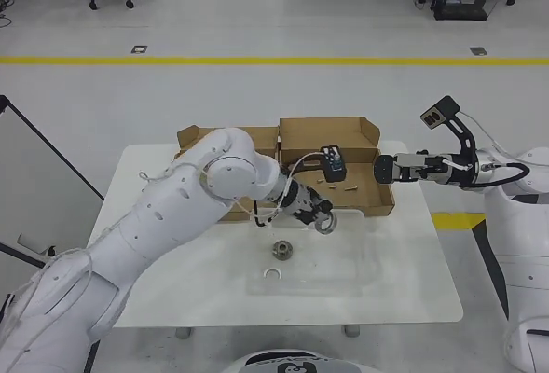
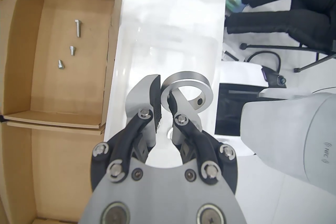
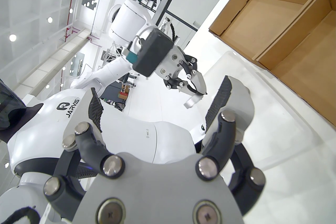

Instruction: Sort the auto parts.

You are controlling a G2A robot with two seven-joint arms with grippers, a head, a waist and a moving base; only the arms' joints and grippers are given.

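My left gripper point(image 2: 164, 93) is shut on the rim of a silver metal ring point(image 2: 195, 82) with a small side hole. In the top view it point(image 1: 322, 221) hangs above the far edge of a clear tray point(image 1: 349, 275). A dark gear point(image 1: 281, 248) and a half ring point(image 1: 272, 272) lie in that tray. Three bolts point(image 2: 73, 50) rest in an open cardboard box point(image 2: 34, 83). My right gripper point(image 3: 157, 101) is open with nothing between its fingers, beside the right box's point(image 1: 349, 140) right edge point(image 1: 378, 170). The right wrist view shows the left gripper point(image 3: 195, 97) with the ring.
Two open cardboard boxes stand side by side at the back of the white table point(image 1: 162, 280); the left one point(image 1: 192, 140) is partly hidden by the left arm. Bare tabletop lies to the left of and in front of the tray.
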